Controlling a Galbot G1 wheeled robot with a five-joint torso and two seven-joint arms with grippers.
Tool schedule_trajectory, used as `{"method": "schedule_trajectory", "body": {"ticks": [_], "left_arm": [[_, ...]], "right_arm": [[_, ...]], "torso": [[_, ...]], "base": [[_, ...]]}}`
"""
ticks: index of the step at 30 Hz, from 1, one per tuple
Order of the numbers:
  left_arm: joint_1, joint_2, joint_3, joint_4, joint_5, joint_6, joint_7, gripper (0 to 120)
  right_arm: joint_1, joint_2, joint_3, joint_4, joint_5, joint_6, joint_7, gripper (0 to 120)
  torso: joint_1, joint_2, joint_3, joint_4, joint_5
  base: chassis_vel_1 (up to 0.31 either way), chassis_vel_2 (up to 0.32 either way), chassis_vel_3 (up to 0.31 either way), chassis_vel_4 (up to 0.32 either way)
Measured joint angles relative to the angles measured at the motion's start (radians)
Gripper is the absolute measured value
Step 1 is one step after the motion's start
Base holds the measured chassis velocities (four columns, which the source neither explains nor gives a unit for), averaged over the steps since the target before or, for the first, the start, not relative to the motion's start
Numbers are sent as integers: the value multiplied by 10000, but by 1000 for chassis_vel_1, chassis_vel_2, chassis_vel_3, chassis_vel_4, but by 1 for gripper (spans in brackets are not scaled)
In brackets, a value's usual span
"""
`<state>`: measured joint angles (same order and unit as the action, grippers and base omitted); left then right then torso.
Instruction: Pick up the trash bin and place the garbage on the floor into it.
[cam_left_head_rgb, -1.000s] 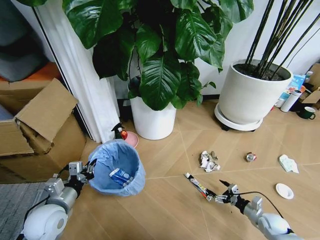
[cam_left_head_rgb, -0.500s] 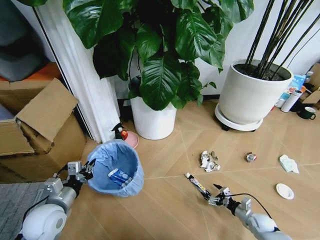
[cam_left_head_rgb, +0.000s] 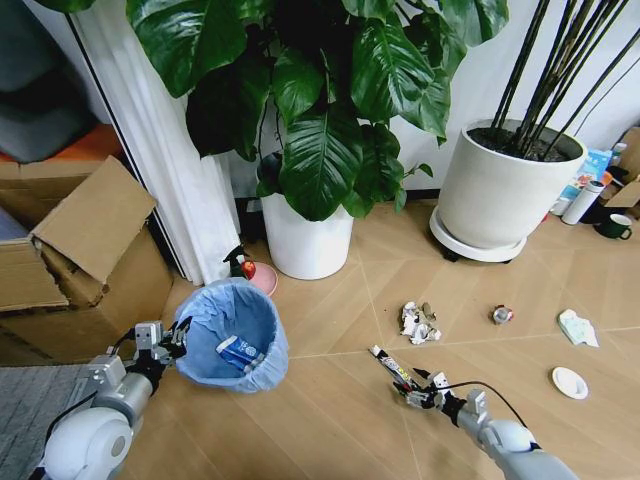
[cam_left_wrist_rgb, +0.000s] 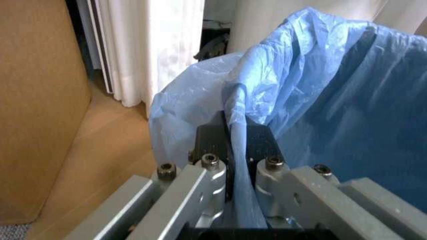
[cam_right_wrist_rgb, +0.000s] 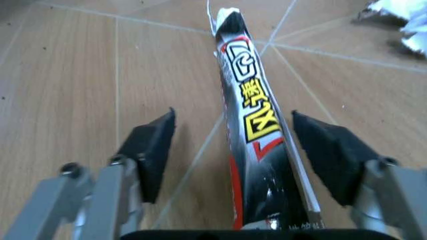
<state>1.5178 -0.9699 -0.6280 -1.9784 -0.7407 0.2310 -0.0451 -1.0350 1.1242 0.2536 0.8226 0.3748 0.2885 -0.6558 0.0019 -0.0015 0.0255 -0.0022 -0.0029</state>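
The trash bin, dark with a crinkly light-blue bag over its rim, is at the lower left of the head view, and a blue-white packet lies inside it. My left gripper is shut on the bin's bagged rim. On the floor lies garbage: a thin stick wrapper, a silvery paper wad, a tiny red-silver piece, a crumpled tissue and a white lid. My right gripper is open, its pads on either side of the stick wrapper.
A leafy plant in a white pot stands behind the bin, and a large white pot sits at the back right. Cardboard boxes lie on the left. A dark and red spray bottle stands by the curtain.
My right gripper has moved down and left until its open fingers straddle the near end of the stick wrapper. The left gripper and bin have barely moved.
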Motion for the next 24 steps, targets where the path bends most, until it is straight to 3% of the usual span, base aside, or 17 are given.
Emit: {"method": "schedule_trajectory", "body": {"ticks": [6,10,14,18,24], "left_arm": [[-24,62,-24,0,-70,0,0,0],[-38,68,-14,12,-81,0,0,0],[-102,97,16,73,-144,0,2,0],[-126,104,30,107,-167,0,8,0],[-132,115,75,123,-170,0,16,0]], "right_arm": [[46,-29,102,-236,-166,3,43,38],[46,-31,138,-279,-193,4,46,31],[43,-13,198,-367,-275,14,43,10],[66,7,224,-451,-309,20,26,1],[88,32,376,-537,-327,45,-29,0]], "torso": [[0,0,0,-1,-4],[0,0,0,-2,-1],[0,1,-1,-1,-2],[0,3,-1,-1,-3],[0,2,-1,0,0]], "base": [[0,0,0,0],[0,0,0,0],[0,0,0,0],[0,0,0,0],[0,0,0,0]]}}
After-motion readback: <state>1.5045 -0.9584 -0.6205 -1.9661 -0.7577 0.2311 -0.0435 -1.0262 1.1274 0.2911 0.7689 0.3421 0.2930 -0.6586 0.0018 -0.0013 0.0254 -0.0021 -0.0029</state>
